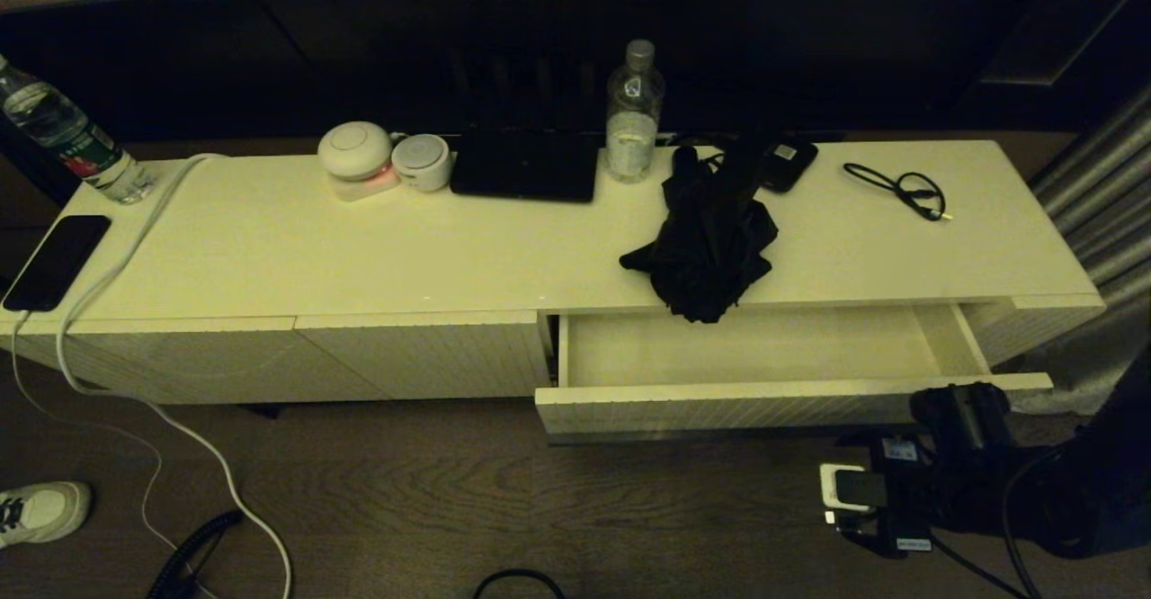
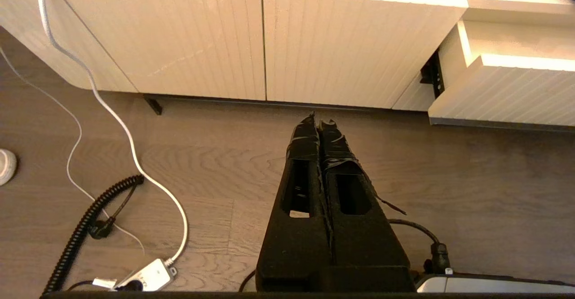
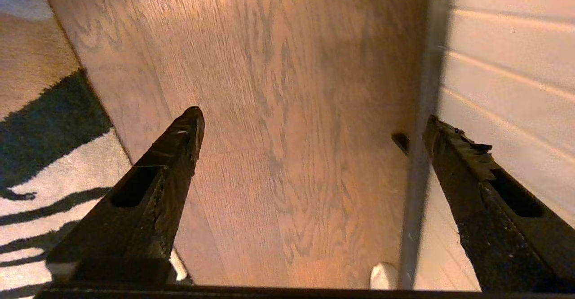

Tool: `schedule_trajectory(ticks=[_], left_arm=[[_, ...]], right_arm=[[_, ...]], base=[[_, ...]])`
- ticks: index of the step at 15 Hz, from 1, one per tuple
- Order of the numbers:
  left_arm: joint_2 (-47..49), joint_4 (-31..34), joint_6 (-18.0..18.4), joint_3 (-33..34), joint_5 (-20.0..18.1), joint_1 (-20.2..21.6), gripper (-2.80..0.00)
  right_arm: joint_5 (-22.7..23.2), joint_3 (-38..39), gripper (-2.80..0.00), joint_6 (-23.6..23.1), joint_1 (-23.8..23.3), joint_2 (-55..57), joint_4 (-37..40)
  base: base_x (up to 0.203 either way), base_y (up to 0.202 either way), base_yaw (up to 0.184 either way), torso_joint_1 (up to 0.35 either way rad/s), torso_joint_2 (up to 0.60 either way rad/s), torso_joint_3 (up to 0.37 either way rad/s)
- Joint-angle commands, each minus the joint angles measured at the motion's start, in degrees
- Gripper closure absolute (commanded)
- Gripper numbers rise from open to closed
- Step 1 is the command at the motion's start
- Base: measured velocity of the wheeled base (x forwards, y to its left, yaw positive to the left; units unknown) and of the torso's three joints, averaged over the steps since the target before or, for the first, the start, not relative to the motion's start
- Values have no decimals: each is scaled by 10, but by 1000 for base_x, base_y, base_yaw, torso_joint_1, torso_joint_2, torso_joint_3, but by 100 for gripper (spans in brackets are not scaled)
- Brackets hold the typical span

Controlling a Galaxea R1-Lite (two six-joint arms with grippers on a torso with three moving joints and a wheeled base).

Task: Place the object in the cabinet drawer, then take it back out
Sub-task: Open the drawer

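Umbrella point(image 1: 710, 244) on the cabinet top point(image 1: 360, 248), up and left of the right claw point(image 3: 310, 133), with the drawer point(image 1: 791, 406) open between them.
Lies bunched at the near edge, directly above the pulled-out drawer, fabric end hanging slightly over the lip, handle pointing to the far side, so long axis runs near to far. Right claw low in front of the drawer's right end, fingers spread wide and clamped on nothing, one finger close beside the ribbed front; clearly the nearer arm, so probably the one to rise and reach up over the drawer front. Left claw point(image 2: 320, 124) parked low over the floor left of the drawer, fingers pressed together, empty. Drawer interior pale and bare, nothing visible inside. Elsewhere on top: clear bottle point(image 1: 634, 113), small black device point(image 1: 789, 163), thin cable point(image 1: 904, 190).
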Motion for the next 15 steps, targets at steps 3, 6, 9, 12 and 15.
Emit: schedule_trajectory(ticks=[3,6,9,12,15], left_arm=[[-1,0,0,0,0,0,0],[-1,0,0,1,0,0,0],[-1,0,0,0,0,0,0],[-1,0,0,0,0,0,0],[-1,0,0,0,0,0,0]], right_arm=[[3,37,-280,12,2,-134,19],[4,31,-280,17,1,-251,148],[4,0,0,20,-7,-364,313],[2,-88,0,25,-10,-435,476],[-5,-176,0,56,15,-440,557]], base=[[0,0,0,0,0,0],[0,0,0,0,0,0],[0,0,0,0,0,0],[0,0,0,0,0,0],[0,0,0,0,0,0]])
